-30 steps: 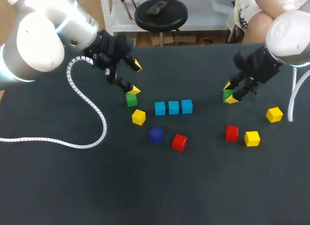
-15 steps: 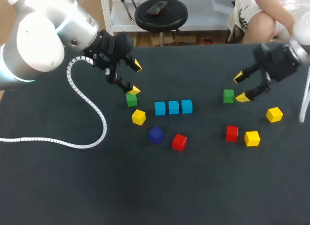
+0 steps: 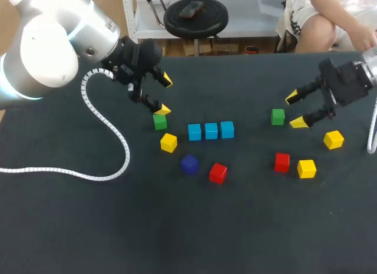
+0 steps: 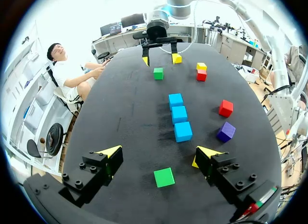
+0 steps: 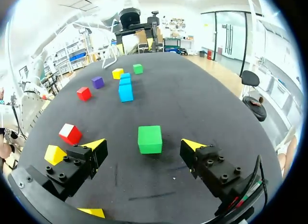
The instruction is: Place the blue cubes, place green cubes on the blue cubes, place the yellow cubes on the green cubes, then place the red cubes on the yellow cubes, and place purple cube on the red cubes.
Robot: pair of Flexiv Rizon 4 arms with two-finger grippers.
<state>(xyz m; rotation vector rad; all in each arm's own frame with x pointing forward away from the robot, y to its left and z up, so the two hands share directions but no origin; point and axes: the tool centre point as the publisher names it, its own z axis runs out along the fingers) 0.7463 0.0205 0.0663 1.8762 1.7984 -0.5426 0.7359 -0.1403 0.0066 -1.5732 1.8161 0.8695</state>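
Note:
Three blue cubes lie in a row mid-table. One green cube sits just below my left gripper, which is open; in the left wrist view this cube lies between and slightly under the spread fingertips of that gripper. A second green cube rests on the table just left of my open right gripper; it sits untouched just beyond the wide-apart tips of that gripper. The purple cube and a red cube lie in front of the blue row.
A yellow cube sits left of the blue row. Another red cube and two yellow cubes lie at the right, near my right gripper. A white cable trails across the left of the table.
My right gripper opened, let go of the green cube and drew back to the right; the cube stays on the table. The left arm has not moved.

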